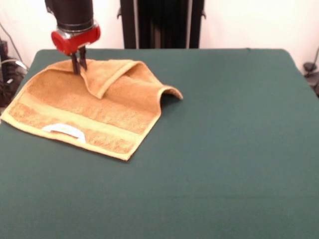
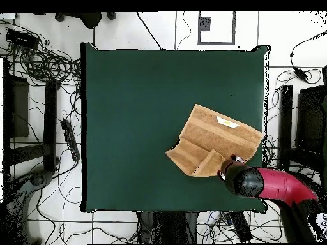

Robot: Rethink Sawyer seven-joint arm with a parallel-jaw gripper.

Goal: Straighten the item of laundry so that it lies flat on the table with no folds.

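Locating the towel: the orange-tan towel [image 1: 87, 107] lies on the green worktop [image 1: 224, 149], well toward the left side in the front view and near the far edge by the robot's pedestal; the rest of the cloth surface is bare
Gripper: the gripper [image 1: 79, 63] hangs straight down from the red collar, its 2 dark fingers close together and sunk into the towel's far edge beside the folded flap; it appears clamped on that edge, though the pinch itself is partly hidden by pile
Key relation: the towel spreads away from the gripper toward the camera and to the right in the front view; in the overhead view the gripper [image 2: 231, 167] sits at the towel's [image 2: 217, 137] base-side corner, with the cloth running up and away from the robot
Fold: 1 flap is doubled over along the far edge, its crease running diagonally from the gripper toward the raised hump at the right corner
Long axis: roughly diagonal, from the labelled near-left edge with the white label [image 1: 64, 130] to the humped right corner
Judgement: unfolding likely needs the held edge drawn toward the pedestal side, away from the label
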